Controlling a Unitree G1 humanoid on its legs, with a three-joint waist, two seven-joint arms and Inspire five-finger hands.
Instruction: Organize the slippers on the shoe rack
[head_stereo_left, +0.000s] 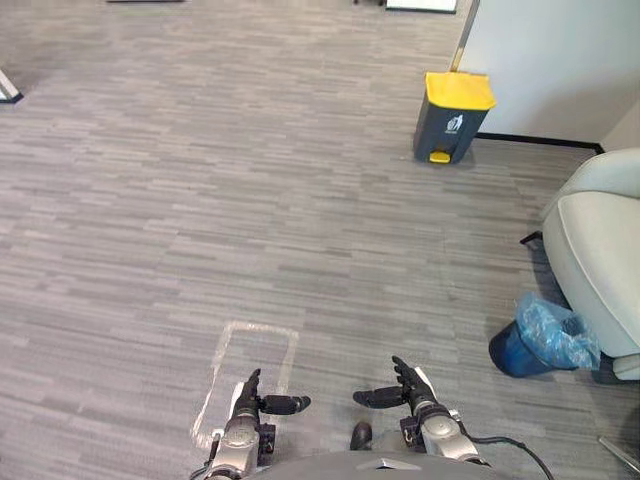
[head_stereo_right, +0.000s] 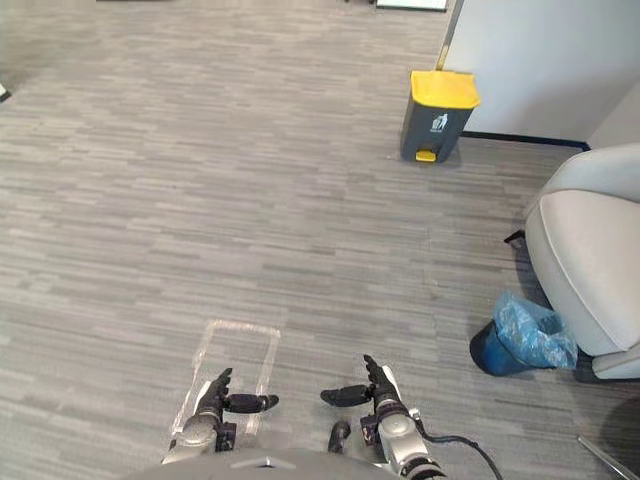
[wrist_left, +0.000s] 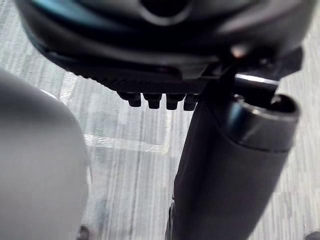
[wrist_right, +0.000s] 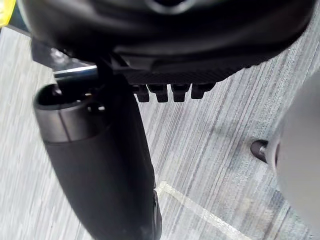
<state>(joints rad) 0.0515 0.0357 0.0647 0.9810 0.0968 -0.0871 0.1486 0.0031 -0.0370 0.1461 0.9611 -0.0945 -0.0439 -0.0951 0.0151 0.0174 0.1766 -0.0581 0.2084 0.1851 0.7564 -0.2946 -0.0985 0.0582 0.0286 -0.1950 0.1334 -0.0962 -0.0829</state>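
Observation:
My left hand (head_stereo_left: 248, 398) hangs low near the view's bottom edge, fingers straight and thumb pointing inward, holding nothing. My right hand (head_stereo_left: 412, 388) sits beside it in the same open pose, also empty. In the left wrist view the left hand's fingertips (wrist_left: 160, 100) point at bare grey carpet, and the right wrist view shows the right hand's fingertips (wrist_right: 170, 92) over the same carpet. Both hands hover above the floor, close to a taped rectangle (head_stereo_left: 250, 375).
Grey striped carpet stretches ahead. A dark bin with a yellow lid (head_stereo_left: 452, 116) stands by the white wall at the far right. A pale armchair (head_stereo_left: 600, 250) sits at the right edge, with a blue bin lined with a plastic bag (head_stereo_left: 540, 340) beside it.

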